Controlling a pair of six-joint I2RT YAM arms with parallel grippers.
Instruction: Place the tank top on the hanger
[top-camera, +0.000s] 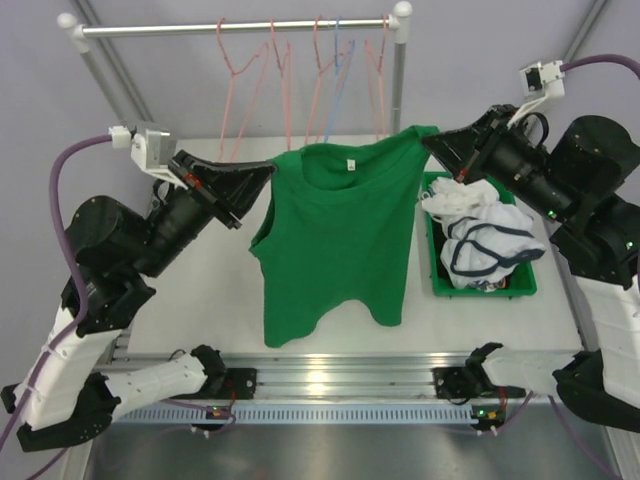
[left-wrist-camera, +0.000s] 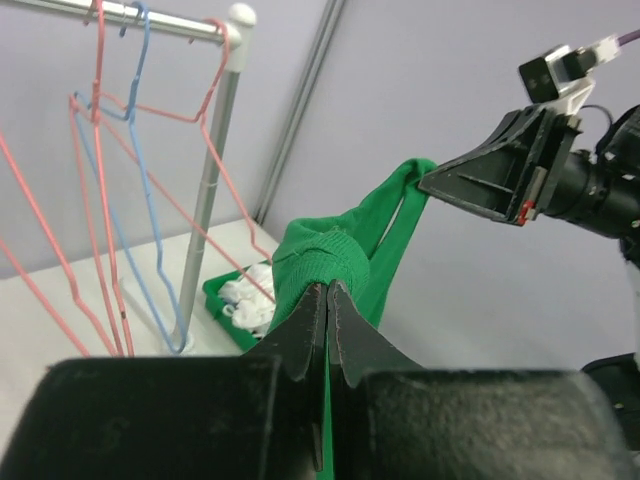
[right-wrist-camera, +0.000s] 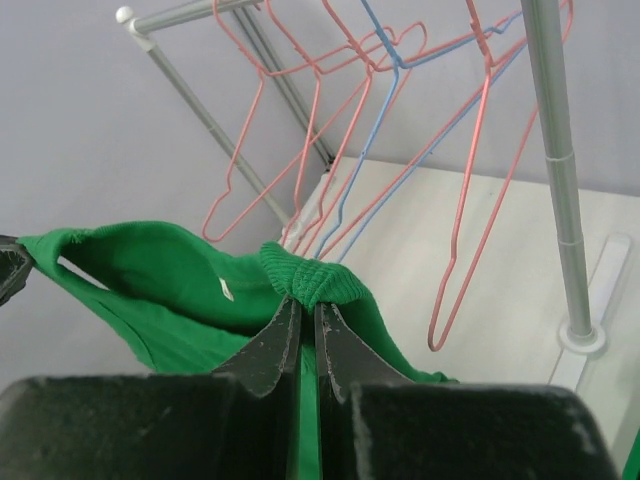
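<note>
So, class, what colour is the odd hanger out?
The odd hanger is light blue, clearest in the right wrist view.

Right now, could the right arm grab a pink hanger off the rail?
Probably not. The right pincer is shut on one tank top shoulder, the left pincer on the other. The pink hangers hang on the rail beyond it, but neither pincer is free.

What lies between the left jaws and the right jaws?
The tank top spans that gap, with one shoulder clamped in each pair; the top view shows it whole.
</note>
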